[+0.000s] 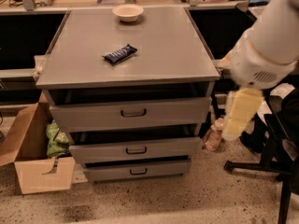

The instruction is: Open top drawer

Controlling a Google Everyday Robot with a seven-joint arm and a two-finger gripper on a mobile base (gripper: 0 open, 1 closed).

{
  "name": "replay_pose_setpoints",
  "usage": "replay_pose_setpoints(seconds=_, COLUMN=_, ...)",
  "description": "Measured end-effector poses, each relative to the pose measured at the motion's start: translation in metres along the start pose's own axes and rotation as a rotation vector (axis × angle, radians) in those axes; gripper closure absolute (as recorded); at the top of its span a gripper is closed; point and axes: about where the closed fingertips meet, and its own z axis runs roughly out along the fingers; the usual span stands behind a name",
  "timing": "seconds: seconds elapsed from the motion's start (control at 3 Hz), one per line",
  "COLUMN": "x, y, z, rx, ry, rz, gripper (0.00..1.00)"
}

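The top drawer (131, 114) is the widest grey front of the grey metal cabinet, with a small dark loop handle (133, 112) at its centre. It stands a little out from the cabinet, with a dark gap above it. My arm comes in from the right edge as a large white body (271, 41). My gripper (238, 118) is the pale yellow end hanging below it, right of the drawer's right end and apart from the handle.
Two narrower drawers (135, 150) sit below. On the cabinet top (154, 55) lie a dark snack bar (120, 53) and a pale bowl (128, 12). An open cardboard box (32, 157) stands at the left. A bottle (214, 135) and a black chair base (266, 167) are at the right.
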Motion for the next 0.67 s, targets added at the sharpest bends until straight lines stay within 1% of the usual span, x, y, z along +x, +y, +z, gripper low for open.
replay_pose_setpoints(seconds=0.33, x=-0.04, y=0.022, z=0.075, rx=-0.072, ry=-0.023, rz=-0.1, gripper=0.0)
replay_pose_setpoints(seconds=0.67, x=-0.071, y=0.029, z=0.13, rx=-0.117, ry=-0.076, rz=-0.148, gripper=0.0)
